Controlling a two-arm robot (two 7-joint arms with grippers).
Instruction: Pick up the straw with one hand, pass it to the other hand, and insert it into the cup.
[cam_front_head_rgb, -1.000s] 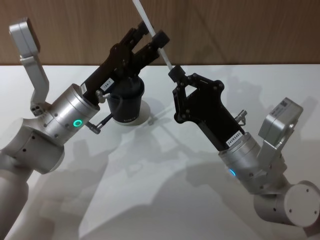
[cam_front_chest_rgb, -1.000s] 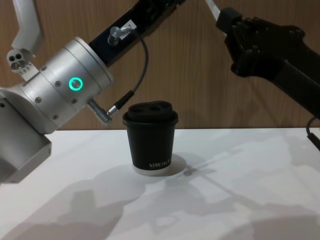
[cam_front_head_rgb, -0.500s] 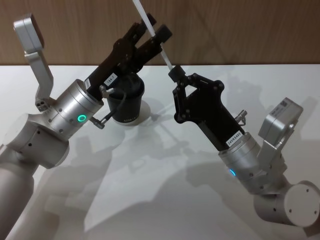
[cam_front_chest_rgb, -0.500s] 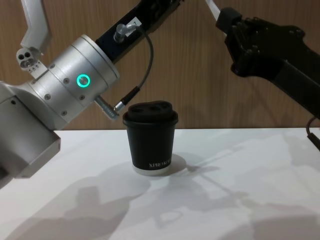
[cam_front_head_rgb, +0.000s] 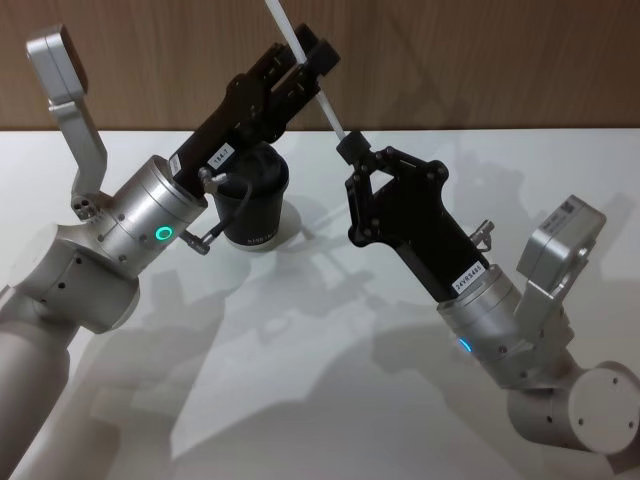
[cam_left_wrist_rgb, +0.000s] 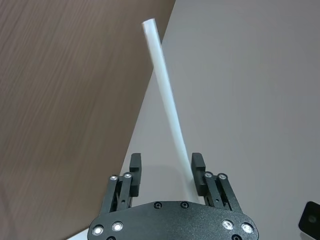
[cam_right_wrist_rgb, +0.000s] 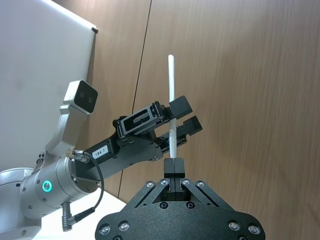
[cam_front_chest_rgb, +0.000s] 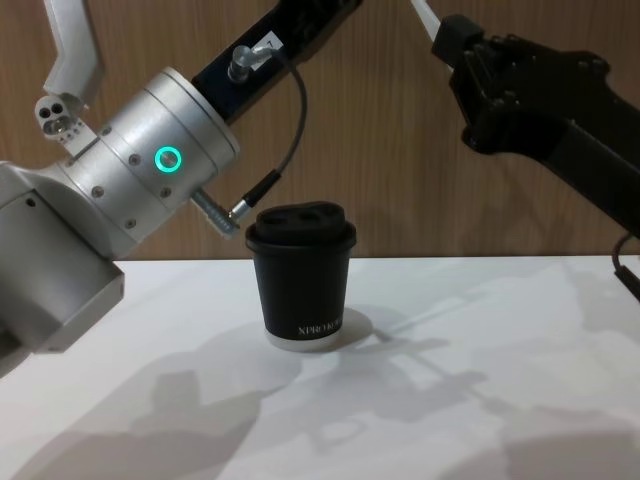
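**A:** Where is the straw?

**B:** The straw (cam_front_head_rgb: 330, 110) is up in the air, tilted, well above the table (cam_front_chest_rgb: 480, 400). The right gripper (cam_front_head_rgb: 349, 146), the all-black one, has its jaws pinched tight on the straw's lower end.

**A:** And the other one?

**B:** The left gripper (cam_front_head_rgb: 310, 58), on the silver arm with the green ring (cam_front_chest_rgb: 168, 158), sits higher up the same straw. Its jaws stand apart, with fingers (cam_left_wrist_rgb: 198, 165) on either side of the tube. In the left wrist view the straw runs just beside one of them, and I cannot tell whether it touches. The straw's upper end sticks out past that gripper.

**A:** What about the cup?

**B:** The cup (cam_front_chest_rgb: 300, 280) stands upright on the table, toward the back near the wooden wall (cam_front_chest_rgb: 400, 150) and beneath the left arm. It is black with smooth sides, small white lettering low down and a white rim at the base. A black lid (cam_front_chest_rgb: 300, 228) is pressed onto it, with two dark recesses in its top.

**A:** Anything inside?

**B:** The lid covers the mouth, so I cannot tell what it holds. The straw is well apart from the cup. In the chest view it is high up and to the right of the cup, at the right gripper's tip.
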